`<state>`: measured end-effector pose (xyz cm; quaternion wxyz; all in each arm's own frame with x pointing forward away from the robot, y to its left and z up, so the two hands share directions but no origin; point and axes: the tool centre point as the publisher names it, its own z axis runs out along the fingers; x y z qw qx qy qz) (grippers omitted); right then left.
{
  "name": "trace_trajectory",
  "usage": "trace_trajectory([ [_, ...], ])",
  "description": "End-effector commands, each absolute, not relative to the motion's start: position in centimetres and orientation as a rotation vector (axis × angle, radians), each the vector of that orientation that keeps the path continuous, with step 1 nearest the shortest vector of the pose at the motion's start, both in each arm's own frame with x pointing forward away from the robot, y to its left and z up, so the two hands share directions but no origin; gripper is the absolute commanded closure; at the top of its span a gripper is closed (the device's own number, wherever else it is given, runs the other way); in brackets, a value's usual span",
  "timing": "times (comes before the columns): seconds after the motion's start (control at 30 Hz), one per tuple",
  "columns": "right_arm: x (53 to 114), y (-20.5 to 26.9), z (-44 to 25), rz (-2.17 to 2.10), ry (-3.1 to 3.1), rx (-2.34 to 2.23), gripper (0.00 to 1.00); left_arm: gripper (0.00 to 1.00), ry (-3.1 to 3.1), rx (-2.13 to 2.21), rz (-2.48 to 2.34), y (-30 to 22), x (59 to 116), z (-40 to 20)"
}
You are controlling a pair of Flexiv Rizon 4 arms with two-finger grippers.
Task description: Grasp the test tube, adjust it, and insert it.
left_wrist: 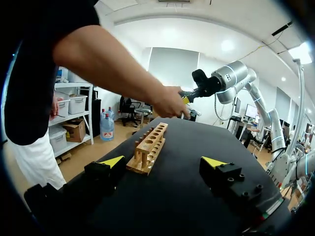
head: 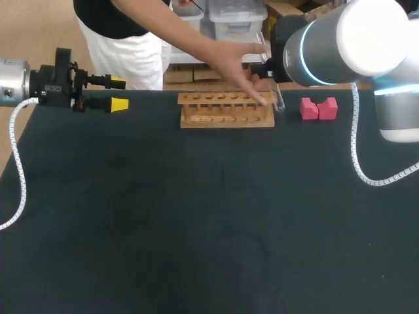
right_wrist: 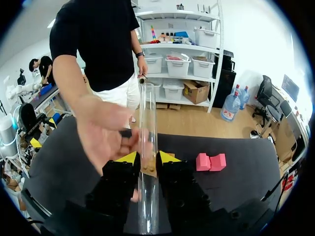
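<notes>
The rack [head: 226,110] stands near the far edge of the table [head: 196,229], and the pink blocks [head: 319,108] sit to its right, apart from it. The wide near part of the table, from the rack forward to the front edge, lies open. A person's hand [head: 243,69] reaches in over the far edge and hangs above the rack's right end, crowding the space there.

The left tool [head: 118,93] sits at the far left corner, well apart from the rack. Its fingers are spread wide and there is nothing between them.

The right tool [right_wrist: 147,158] is clenched on the test tube [right_wrist: 147,113], with one yellow tip pressing each side of the glass. The tube stands steeply, its lower end just beside the rack's right end. The hand is close against the tube; whether it touches cannot be told.
</notes>
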<state>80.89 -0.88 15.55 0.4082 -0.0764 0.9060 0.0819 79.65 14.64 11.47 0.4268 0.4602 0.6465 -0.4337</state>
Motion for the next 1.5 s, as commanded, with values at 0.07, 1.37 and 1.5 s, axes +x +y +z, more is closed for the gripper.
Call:
trace_trajectory([
  [0.07, 80.7, -1.0, 15.4, 0.208, 2.272, -0.190, 1.00, 0.00, 1.612, 1.150, -1.084, 14.7, 79.7, 11.3],
  [1.37, 80.7, 1.5, 9.6, 0.123, 2.308, -0.076, 1.00, 0.00, 1.612, 1.150, -1.084, 14.7, 79.7, 11.3],
  [1.5, 80.7, 1.9, 9.0, 0.132, 2.332, -0.080, 1.00, 0.00, 1.612, 1.150, -1.084, 14.7, 79.7, 11.3],
])
